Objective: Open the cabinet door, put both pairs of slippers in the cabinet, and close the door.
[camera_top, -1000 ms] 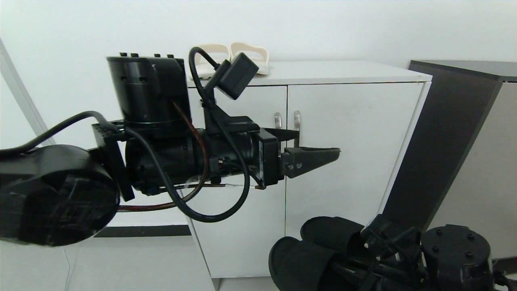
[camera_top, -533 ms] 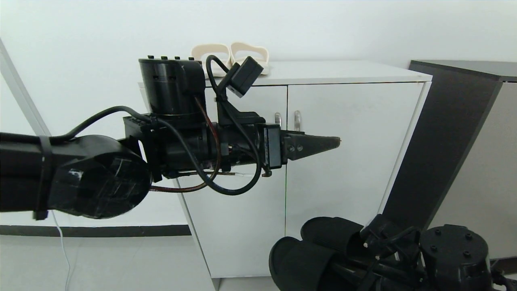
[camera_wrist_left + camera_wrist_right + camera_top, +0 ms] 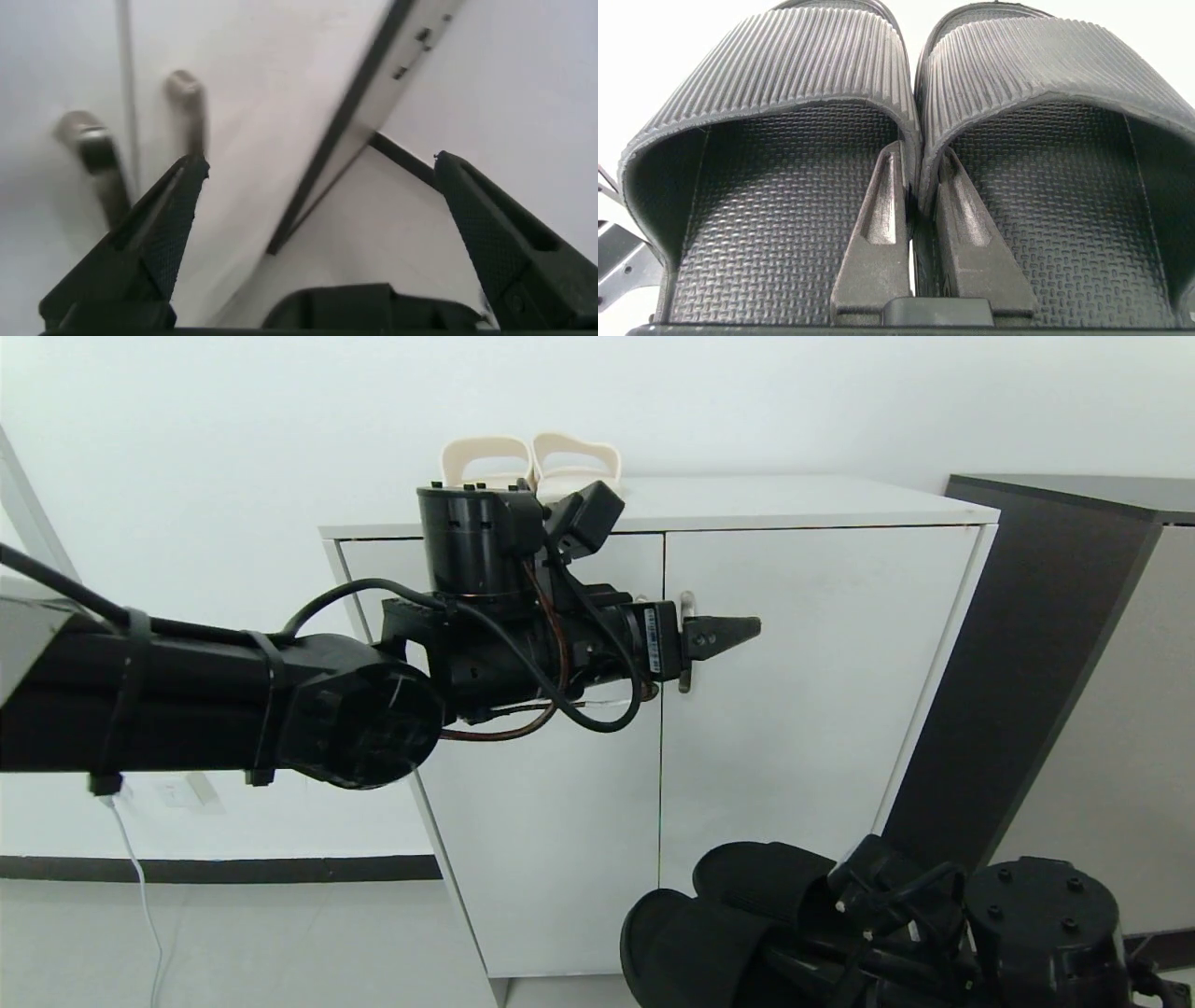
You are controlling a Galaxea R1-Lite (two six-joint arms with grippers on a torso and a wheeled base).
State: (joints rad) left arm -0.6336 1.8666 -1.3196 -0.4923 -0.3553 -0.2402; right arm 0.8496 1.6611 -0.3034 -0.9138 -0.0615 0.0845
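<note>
The white cabinet (image 3: pixel 803 644) stands with both doors closed. Its two metal handles (image 3: pixel 89 154) meet at the centre seam. A beige pair of slippers (image 3: pixel 532 459) lies on the cabinet top toward the back. My left gripper (image 3: pixel 738 630) hovers open just in front of the handles, level with the right door's handle (image 3: pixel 686 649); in the left wrist view its fingers (image 3: pixel 140 252) spread wide with nothing between them. Low at the right, my right gripper (image 3: pixel 920 159) is shut on the black pair of slippers (image 3: pixel 709 924), pinching their two inner edges together.
A dark grey cabinet (image 3: pixel 1027 663) stands tight against the white one's right side. A white wall is behind, with a socket and a cable (image 3: pixel 140 896) at the lower left. Bare floor lies left of the cabinet.
My left arm has stretched forward, bringing its gripper from mid-air close to the door handles. The right arm with the black slippers has stayed still.
</note>
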